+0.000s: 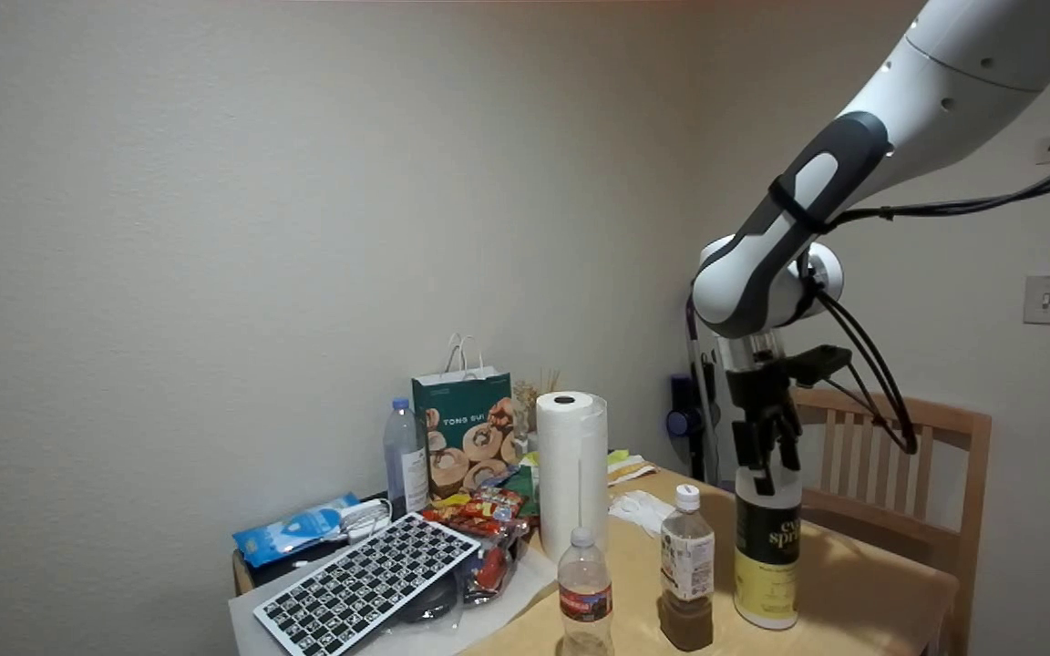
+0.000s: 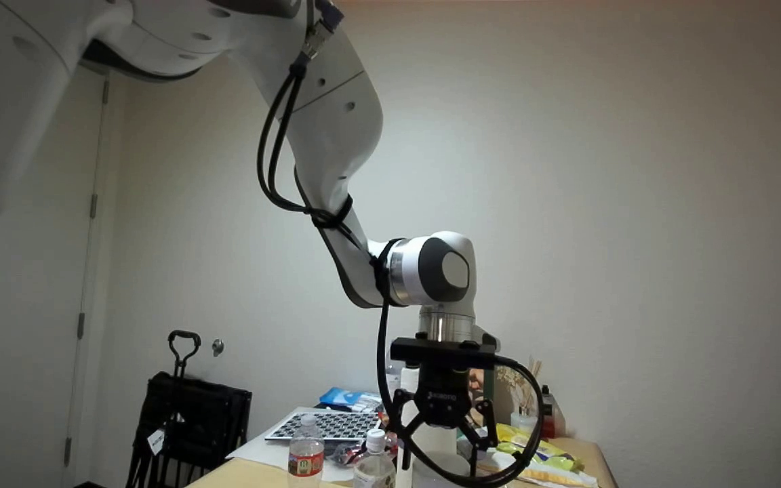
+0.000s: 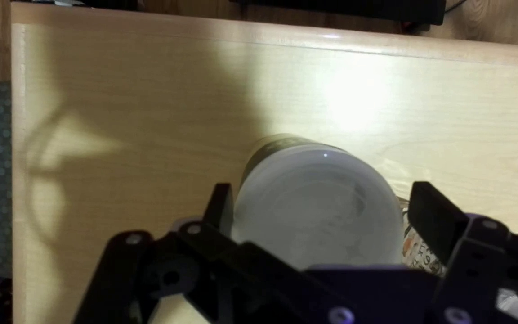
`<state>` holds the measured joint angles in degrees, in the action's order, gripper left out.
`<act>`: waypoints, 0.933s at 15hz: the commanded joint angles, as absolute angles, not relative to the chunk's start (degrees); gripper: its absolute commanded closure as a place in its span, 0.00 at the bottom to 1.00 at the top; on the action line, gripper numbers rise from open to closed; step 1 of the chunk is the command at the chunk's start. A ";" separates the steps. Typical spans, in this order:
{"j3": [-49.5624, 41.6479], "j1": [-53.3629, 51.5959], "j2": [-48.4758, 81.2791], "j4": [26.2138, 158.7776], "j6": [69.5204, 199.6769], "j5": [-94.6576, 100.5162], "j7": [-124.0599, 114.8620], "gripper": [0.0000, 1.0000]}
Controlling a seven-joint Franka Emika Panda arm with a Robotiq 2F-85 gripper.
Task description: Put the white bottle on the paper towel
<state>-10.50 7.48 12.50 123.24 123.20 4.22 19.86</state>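
The white bottle [image 1: 767, 556] stands upright on the wooden table, with a white top, a dark band and a yellow lower part. Its white top also shows in an exterior view [image 2: 455, 464] and, from above, in the wrist view [image 3: 317, 220]. My gripper [image 1: 773, 472] points down with its fingers on either side of the bottle's top. In the wrist view the gripper [image 3: 322, 191] is open; the left finger is very close to the bottle and a gap shows at the right finger. The paper towel [image 1: 571, 474] stands upright farther back; my gripper partly hides it elsewhere [image 2: 439, 440].
A brownish bottle [image 1: 687, 574] stands beside the white bottle; its label [image 3: 421, 252] shows by the right finger. A clear bottle [image 1: 585, 592] stands near it. A checkered board [image 1: 365, 583], snack packs [image 1: 493, 510], a green bag [image 1: 466, 428] and a chair [image 1: 899, 474] surround the area.
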 commanded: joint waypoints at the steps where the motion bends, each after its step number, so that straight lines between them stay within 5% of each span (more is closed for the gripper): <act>1: -8.95 9.14 14.93 121.86 121.04 3.95 21.81 0.00; 2: -8.83 9.26 15.33 121.63 120.57 3.79 21.95 0.00; 3: -8.68 9.40 15.84 121.34 120.14 3.68 22.01 0.25; 6: -8.21 9.79 17.47 120.17 118.75 3.59 21.95 0.39; 14: -7.58 10.67 16.28 119.02 117.15 2.07 21.74 0.40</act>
